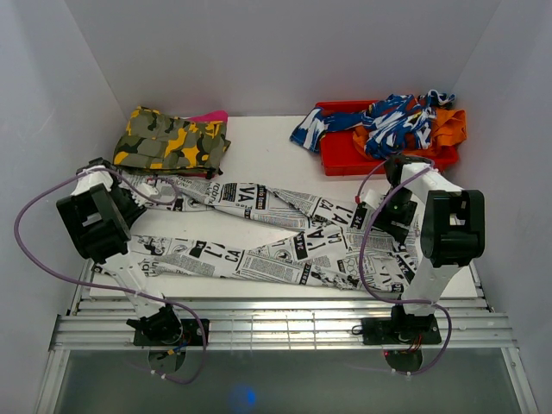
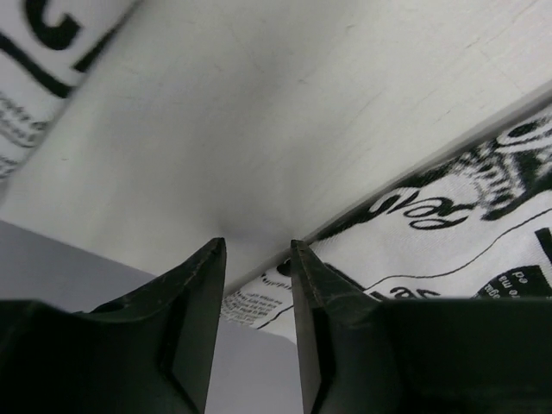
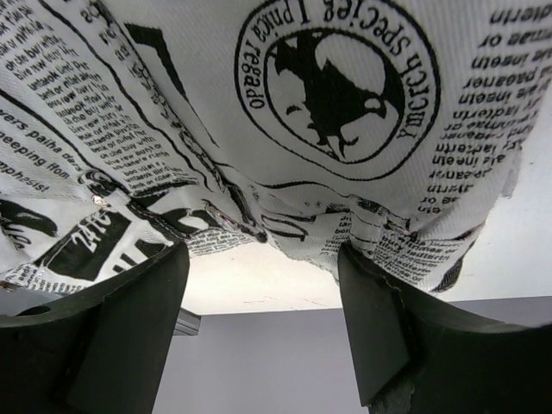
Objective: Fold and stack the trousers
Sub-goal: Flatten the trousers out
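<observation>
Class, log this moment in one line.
trousers: unfolded, splayed | left end effector: open at leg edge | right end effector: open over waist

Trousers (image 1: 259, 250) span the table (image 1: 267, 151); folded garment (image 1: 168, 140) behind left, tray (image 1: 341, 159) behind right.

The trousers (image 1: 259, 261) are white with black newsprint; camouflage garment (image 1: 171, 140) yellow-green; patterned garment (image 1: 392, 116) blue-white; tray (image 1: 341, 160) red; sliver (image 1: 210, 115) seemingly pink.

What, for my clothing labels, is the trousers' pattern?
White with black newspaper print all over; the trousers show best in the top external view.
</observation>
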`<state>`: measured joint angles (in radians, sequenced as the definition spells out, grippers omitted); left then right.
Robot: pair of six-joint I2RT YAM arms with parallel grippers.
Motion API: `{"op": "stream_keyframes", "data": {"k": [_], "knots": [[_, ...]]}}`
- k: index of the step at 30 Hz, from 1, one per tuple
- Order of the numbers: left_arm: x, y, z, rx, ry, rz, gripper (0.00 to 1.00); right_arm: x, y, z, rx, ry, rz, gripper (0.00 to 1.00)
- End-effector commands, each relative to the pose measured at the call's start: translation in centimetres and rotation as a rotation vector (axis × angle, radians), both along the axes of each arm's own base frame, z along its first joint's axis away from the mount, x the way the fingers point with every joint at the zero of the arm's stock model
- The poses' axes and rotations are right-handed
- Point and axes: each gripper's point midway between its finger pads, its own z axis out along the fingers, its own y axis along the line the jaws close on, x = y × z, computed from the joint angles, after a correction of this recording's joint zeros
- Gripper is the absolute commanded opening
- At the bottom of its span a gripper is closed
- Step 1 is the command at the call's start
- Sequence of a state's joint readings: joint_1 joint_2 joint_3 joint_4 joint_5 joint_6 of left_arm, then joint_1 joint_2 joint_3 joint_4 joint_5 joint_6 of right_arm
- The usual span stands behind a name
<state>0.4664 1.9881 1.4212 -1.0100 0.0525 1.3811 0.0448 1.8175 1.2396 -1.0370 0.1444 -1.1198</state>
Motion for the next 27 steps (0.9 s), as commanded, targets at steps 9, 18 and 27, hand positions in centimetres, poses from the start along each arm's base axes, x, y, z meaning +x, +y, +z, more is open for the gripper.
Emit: {"op": "stream_keyframes", "data": {"k": [9, 18, 27], "knots": [[2.1, -1.6, 6.5, -0.137, -0.079, -0.12, 0.48, 1.9, 0.2, 2.7, 0.022, -0.058, 0.006, 0.75], [-1.7, -2.0, 1.3, -0.126, 0.044, -0.122, 0.49, 2.7, 3.1, 4.3, 0.116, -0.041, -0.015, 0.75], [-1.4, -1.0, -1.1, -0.051, 0.018, -0.129, 0.27, 0.6, 3.8, 2.0, 0.1, 0.017, -0.011, 0.72]]}}
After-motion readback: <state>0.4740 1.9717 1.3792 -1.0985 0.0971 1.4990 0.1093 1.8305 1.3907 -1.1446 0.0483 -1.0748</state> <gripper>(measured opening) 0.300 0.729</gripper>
